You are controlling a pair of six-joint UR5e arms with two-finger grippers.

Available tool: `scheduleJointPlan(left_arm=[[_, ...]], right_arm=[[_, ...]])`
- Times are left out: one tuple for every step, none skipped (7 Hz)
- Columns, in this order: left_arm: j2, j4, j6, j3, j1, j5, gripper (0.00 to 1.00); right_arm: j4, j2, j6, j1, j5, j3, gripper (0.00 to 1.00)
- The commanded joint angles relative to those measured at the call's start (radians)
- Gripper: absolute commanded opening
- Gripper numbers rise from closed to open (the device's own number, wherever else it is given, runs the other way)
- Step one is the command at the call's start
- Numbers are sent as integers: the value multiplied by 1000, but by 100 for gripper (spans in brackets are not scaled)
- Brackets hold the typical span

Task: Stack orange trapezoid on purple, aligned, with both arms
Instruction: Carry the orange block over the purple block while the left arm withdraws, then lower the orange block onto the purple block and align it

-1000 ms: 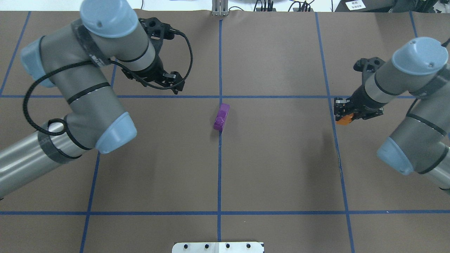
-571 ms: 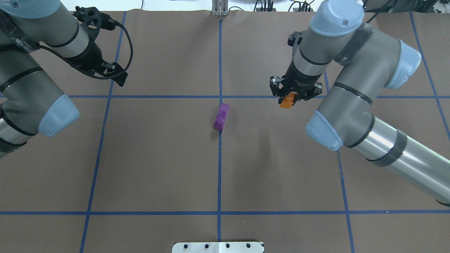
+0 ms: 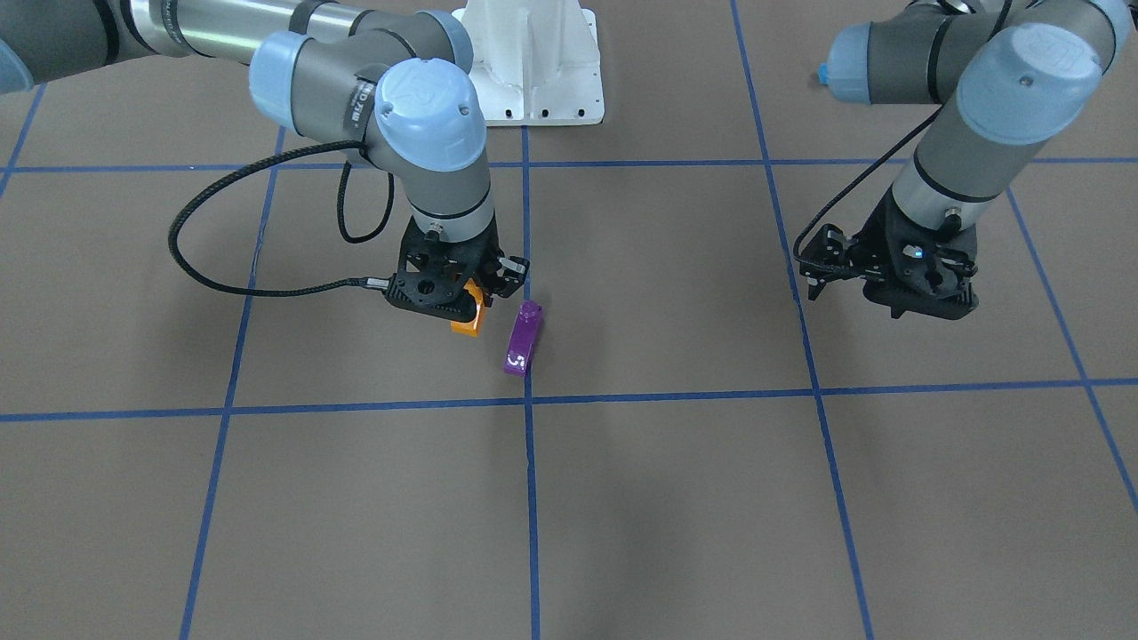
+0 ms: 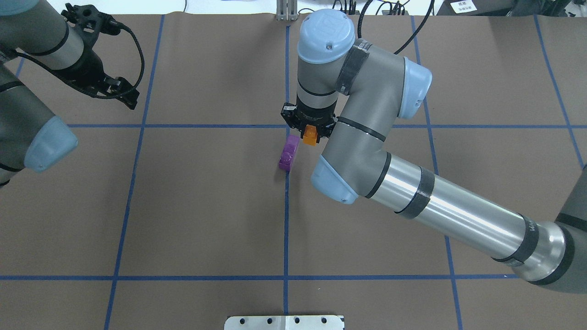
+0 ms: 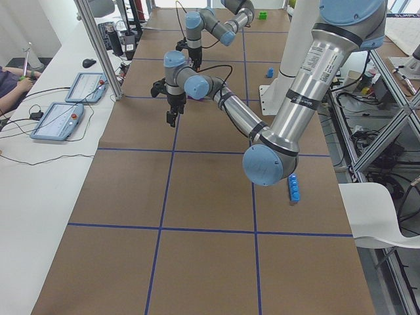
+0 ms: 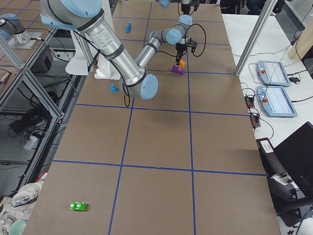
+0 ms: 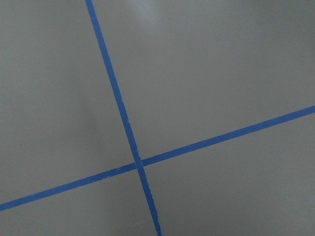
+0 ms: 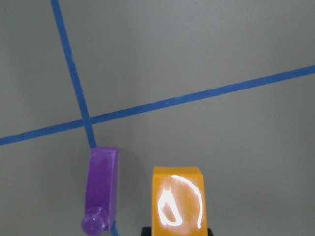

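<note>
The purple brick lies on the centre blue line, its stud pointing up; it also shows in the front view and the right wrist view. My right gripper is shut on the orange trapezoid and holds it well above the table, right beside the purple brick's far end and apart from it. The orange trapezoid also shows in the front view and the right wrist view. My left gripper is open and empty at the far left, well away from both bricks.
The white robot base stands at the near middle edge. A long blue brick, a small blue brick and a green brick lie far from the centre. Operator tablets sit beyond the far edge.
My right arm swept from the right side to the centre, carrying the orange trapezoid next to the purple brick. My left arm drew back to the far left. The purple brick stayed put.
</note>
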Motion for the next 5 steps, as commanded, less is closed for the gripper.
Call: scheduleJointPlan(left_arm=[[11,-1,0,-1,-1,0,100],[11,-3,0,-1,-1,0,100],[11,-3,0,-2,1,0,100],[11,-3,0,-1,1,0,100],[11,-3,0,-1,1,0,100]], right_arm=[[94,18,71,-49,-36,-63,0],[94,18,112,-60,-36,-65,0],[101,20,142,-69,-38,-79,0],[103,33,183,-69,-38,-102,0],[105,62,203,-71,-38,-143,0]])
